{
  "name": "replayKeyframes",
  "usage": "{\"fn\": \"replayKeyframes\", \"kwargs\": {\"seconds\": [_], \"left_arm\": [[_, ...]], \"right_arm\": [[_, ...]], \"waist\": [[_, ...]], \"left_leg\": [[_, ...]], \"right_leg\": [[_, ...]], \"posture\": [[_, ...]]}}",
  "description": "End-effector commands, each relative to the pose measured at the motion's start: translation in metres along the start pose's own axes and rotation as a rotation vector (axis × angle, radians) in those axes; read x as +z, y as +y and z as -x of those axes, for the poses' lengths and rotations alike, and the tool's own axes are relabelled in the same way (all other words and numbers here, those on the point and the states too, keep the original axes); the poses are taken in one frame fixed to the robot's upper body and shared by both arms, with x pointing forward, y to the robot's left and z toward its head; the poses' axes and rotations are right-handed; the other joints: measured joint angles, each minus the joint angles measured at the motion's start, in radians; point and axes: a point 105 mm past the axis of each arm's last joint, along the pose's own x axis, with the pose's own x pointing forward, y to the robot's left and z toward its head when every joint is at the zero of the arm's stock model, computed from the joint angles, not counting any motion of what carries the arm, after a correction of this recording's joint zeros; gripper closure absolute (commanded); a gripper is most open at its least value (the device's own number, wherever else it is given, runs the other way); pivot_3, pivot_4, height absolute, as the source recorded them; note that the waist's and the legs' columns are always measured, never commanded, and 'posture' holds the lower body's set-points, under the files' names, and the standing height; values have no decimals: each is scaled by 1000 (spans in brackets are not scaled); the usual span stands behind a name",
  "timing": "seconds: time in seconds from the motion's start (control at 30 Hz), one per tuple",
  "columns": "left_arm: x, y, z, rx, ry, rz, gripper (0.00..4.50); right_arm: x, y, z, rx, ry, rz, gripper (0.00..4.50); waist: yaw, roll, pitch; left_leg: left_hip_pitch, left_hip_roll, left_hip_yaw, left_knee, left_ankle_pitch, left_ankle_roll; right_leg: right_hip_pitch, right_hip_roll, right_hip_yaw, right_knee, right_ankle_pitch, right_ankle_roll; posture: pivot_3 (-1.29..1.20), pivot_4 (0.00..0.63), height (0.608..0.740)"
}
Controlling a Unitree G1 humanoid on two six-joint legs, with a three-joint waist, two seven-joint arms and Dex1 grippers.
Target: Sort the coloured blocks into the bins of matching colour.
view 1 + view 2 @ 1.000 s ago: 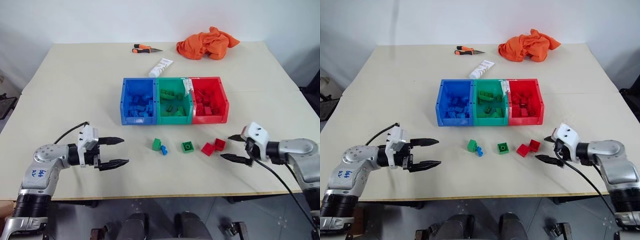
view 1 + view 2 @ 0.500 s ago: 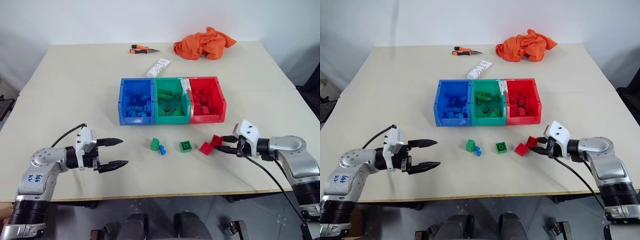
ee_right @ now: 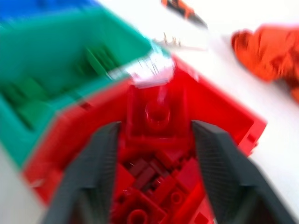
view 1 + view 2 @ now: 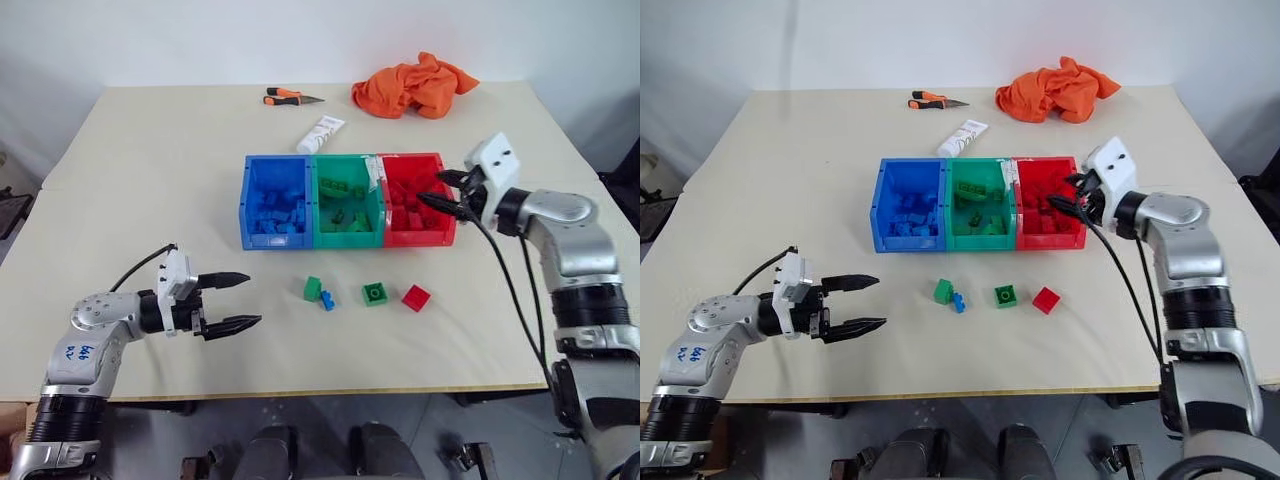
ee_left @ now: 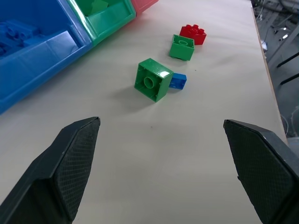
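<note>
Above the red bin point(image 4: 420, 238), mid-bench | my right end effector point(image 4: 432, 187) at a red block point(image 3: 159, 112), grip: cannot tell | left end effector point(image 4: 250, 299) apart | next: I drop it in.

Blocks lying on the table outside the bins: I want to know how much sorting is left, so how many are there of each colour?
Green blocks: 2
Red block: 1
Blue block: 1
Total: 4
</note>
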Motion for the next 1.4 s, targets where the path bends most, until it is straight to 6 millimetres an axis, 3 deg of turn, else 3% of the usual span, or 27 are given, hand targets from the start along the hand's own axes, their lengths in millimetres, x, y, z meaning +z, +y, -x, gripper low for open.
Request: {"fn": "replayKeyframes", "kwargs": {"seconds": [0.03,0.1,0.17,0.3,0.4,0.47,0.7,0.93,1.07,1.2,1.3,1.4], "left_arm": [[7,-1,-1,-4,-18,-34,0],[7,-1,-2,-4,-20,-34,0],[6,-2,-2,-6,-22,-33,0],[6,-1,-2,-12,-24,-30,0],[6,0,0,-13,-23,-30,0],[4,2,1,-6,-12,-29,0],[3,7,13,34,0,-26,0],[6,6,9,43,-15,-36,0],[7,4,8,65,-26,-37,0],[8,3,8,94,-39,-35,0],[7,0,9,104,-39,-31,0],[7,-1,11,116,-41,-27,0]], "right_arm": [[3,-10,1,-45,-6,80,740],[5,-4,6,-9,-28,130,62],[4,-2,13,-4,-27,133,22],[4,30,51,156,-44,120,22],[-9,53,78,256,28,98,22],[-29,56,99,266,131,74,22],[-68,70,148,289,331,16,22],[-51,102,107,356,207,-25,22],[-59,104,79,328,198,-43,22],[-66,105,63,328,197,-41,22],[-65,109,58,343,174,-36,608],[-64,110,58,346,165,-32,1631]], "waist": [[-1,0,0],[-3,0,0],[-3,0,0],[4,0,0],[14,0,0],[21,0,0],[25,0,0],[9,0,0],[15,0,0],[22,0,0],[24,0,0],[24,0,0]], "left_leg": [[-2,0,0,0,0,0],[-6,0,0,1,0,0],[-8,1,1,2,0,0],[-12,1,-1,5,0,0],[-13,0,-2,6,0,0],[-13,0,-2,7,0,0],[-11,0,-2,7,1,0],[-7,1,0,6,1,0],[-6,0,0,6,1,0],[-7,0,0,6,1,0],[-7,0,0,6,1,0],[-7,0,0,6,1,0]], "right_leg": [[-2,0,0,1,0,0],[-7,0,0,3,0,0],[-10,1,-1,4,0,0],[-10,0,-2,3,0,0],[-9,0,-3,3,0,0],[-9,0,-3,2,0,0],[-8,0,-2,1,0,0],[-6,1,0,3,0,0],[-5,0,0,1,0,0],[-7,0,0,2,0,0],[-7,0,0,2,0,0],[-7,0,0,2,0,0]], "posture": [[0,150,740],[0,150,740],[0,150,740],[0,150,740],[0,150,740],[0,150,740],[0,150,740],[0,150,740],[0,150,740],[0,150,740],[0,150,740],[0,150,740]]}}
